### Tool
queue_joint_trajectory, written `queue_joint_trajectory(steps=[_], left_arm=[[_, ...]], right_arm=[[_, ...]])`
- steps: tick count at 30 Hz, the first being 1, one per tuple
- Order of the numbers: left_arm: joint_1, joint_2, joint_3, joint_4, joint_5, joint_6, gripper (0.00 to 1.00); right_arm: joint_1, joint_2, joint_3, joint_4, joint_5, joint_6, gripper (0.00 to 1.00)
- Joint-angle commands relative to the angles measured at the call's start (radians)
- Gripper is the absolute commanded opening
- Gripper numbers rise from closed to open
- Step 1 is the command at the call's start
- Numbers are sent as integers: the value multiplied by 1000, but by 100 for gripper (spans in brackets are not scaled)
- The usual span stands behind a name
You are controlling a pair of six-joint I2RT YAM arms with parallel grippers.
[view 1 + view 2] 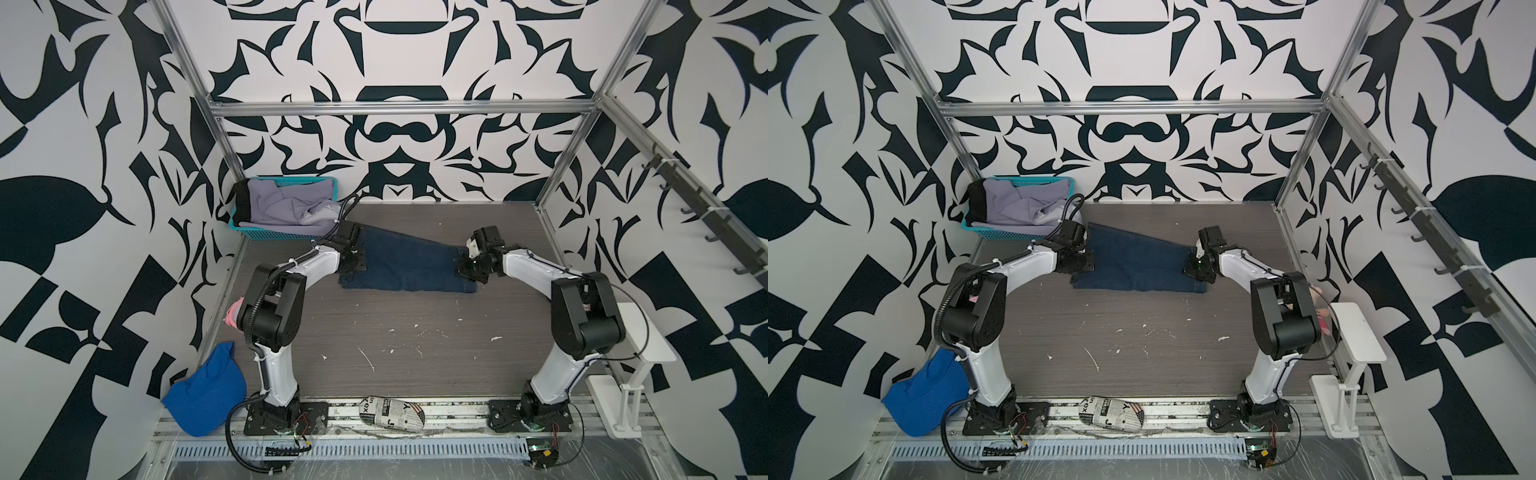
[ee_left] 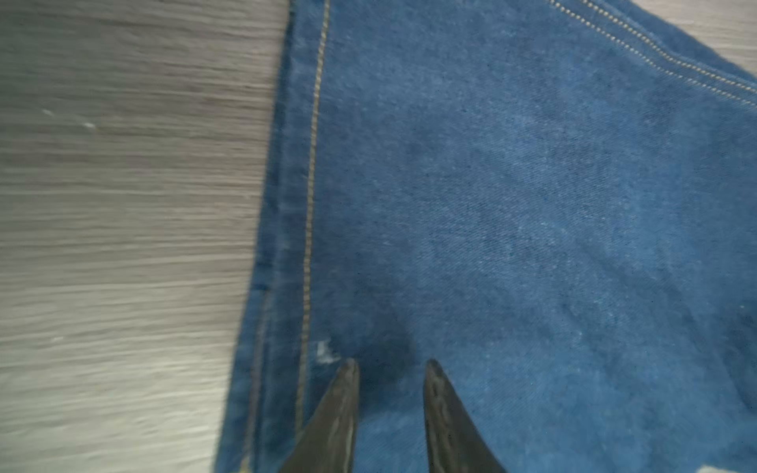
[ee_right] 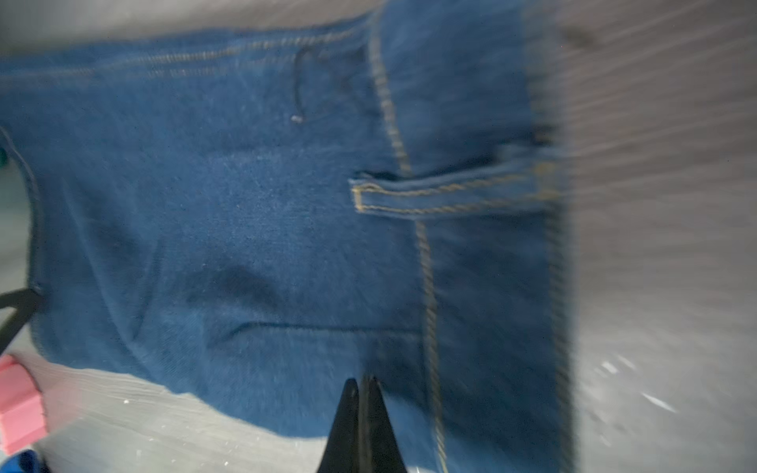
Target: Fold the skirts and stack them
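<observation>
Though unclear from above, left claw (image 2: 391,364) stands ajar over denim (image 2: 532,204), right claw (image 3: 362,381) closed.

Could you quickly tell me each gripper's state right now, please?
Left gripper: open, tips apart over the denim skirt.
Right gripper: shut; whether it pinches the skirt cannot be told.
</observation>
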Motion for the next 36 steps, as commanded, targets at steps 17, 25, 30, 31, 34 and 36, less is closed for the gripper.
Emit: queue_joint_trajectory(steps=[17,25,30,31,34,36], left_arm=[[-4,-56,-248,42,-95,-137,31],[-13,-235,-434,5,-95,-214,29],[-37,-360,-496,-65,-117,-259,30],[-37,-386,-494,-80,-129,-259,30],[-37,-439,-448,-96,-166,-224,30],[-38,-460,-387,-108,-178,-197,30]], right_arm=[[10,65,-80,-6,58,-21,0],[10,-82,-246,-45,56,21,0],[9,-207,-350,-57,26,68,0],[10,-228,-348,-53,17,61,0],[9,-256,-264,-87,-8,-1,1],[8,-271,-183,-117,-19,-41,7]])
